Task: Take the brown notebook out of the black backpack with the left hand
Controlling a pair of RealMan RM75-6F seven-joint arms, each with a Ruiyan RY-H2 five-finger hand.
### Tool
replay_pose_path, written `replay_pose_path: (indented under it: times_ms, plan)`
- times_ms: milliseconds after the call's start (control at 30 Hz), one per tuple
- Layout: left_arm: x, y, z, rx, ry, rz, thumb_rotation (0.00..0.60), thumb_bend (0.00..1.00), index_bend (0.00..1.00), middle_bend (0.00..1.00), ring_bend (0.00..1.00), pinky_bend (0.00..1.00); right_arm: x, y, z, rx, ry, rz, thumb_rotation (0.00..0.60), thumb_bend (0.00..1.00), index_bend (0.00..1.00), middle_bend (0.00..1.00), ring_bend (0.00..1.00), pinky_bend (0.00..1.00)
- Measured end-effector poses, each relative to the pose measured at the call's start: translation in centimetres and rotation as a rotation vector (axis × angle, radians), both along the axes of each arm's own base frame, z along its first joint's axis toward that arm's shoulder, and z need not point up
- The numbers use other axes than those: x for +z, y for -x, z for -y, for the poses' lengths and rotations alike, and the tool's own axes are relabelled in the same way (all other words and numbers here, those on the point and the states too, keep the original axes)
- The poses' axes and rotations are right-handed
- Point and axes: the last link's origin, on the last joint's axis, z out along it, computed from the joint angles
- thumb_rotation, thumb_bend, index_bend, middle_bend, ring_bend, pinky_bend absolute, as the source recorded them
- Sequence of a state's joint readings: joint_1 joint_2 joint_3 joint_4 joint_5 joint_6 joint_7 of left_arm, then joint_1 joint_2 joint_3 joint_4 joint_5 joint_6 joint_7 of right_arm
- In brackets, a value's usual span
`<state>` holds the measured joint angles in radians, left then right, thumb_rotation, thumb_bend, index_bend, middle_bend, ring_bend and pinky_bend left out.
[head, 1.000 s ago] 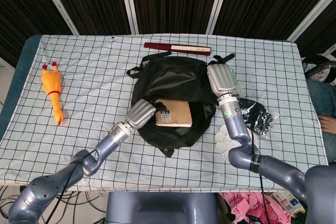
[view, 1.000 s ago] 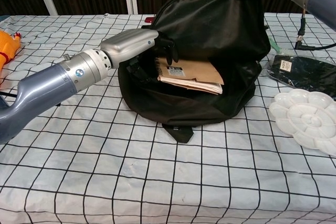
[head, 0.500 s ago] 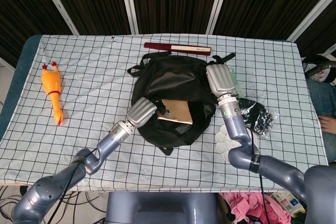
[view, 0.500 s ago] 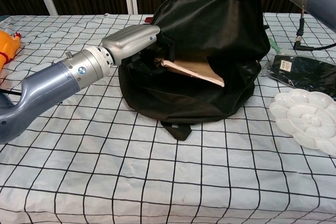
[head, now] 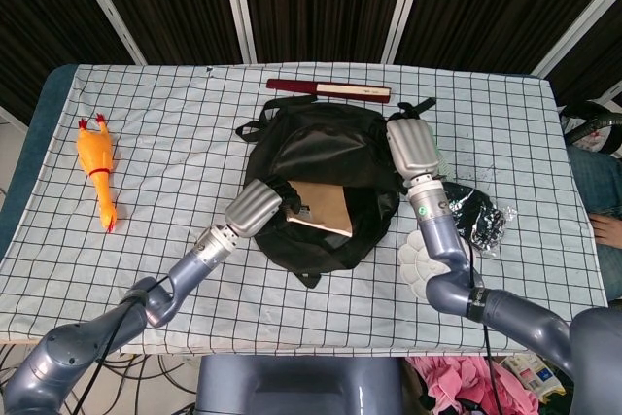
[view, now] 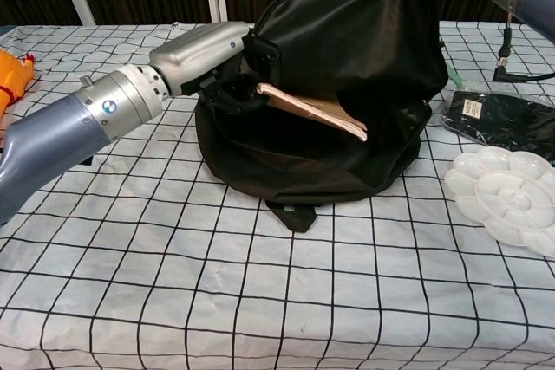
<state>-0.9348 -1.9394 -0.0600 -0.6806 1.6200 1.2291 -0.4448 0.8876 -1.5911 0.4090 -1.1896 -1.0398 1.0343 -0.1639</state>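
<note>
- black backpack (head: pixel 326 167) lying mid-counter (head: pixel 165 114) on the checked cloth, mouth open toward the robot.
- brown notebook (head: pixel 321 209) partly out of the backpack mouth, tilted, spiral edge toward the left hand (head: pixel 255 209).
- left hand at the left side of the opening, fingers (view: pixel 227 91) tucked in around the notebook's near-left edge, gripping it, lifted clear of the lower flap in chest view.
- right hand (head: pixel 412 148) at the backpack's upper right edge, holding the fabric up; its fingers hidden by the bag, so spread cannot be told.
- rubber chicken (head: pixel 96 170) well apart at far left.
- dark red folded fan (head: pixel 328 90) beyond the backpack.
- white paint palette (view: pixel 512 197) and black packet (view: pixel 501 115) to the right.
</note>
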Motion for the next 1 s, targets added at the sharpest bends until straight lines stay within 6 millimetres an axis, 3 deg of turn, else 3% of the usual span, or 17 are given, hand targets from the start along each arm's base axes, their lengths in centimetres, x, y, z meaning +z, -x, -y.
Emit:
replay_pose_path:
  times_ms: [333, 567, 1000]
  plan:
    - [4.3, 1.2, 1.7, 0.04, 0.053, 0.132, 0.6, 0.49, 0.59, 0.68, 0.38, 0.35, 0.4, 0.4, -0.1, -0.011, 0.01, -0.008, 0.6, 0.44, 0.75, 0.66, 0.39, 0.16]
    - [9.2, 1.3, 1.5, 0.052, 0.012, 0.199, 0.6, 0.49, 0.59, 0.68, 0.38, 0.35, 0.9, 0.6, -0.2, -0.017, 0.02, -0.016, 0.6, 0.44, 0.75, 0.66, 0.39, 0.16]
    - [19.3, -0.6, 0.4, 0.074, -0.131, 0.355, 0.6, 0.49, 0.59, 0.68, 0.38, 0.35, 0.3, 1.2, -1.8, -0.003, -0.007, -0.051, 0.6, 0.44, 0.75, 0.67, 0.39, 0.16]
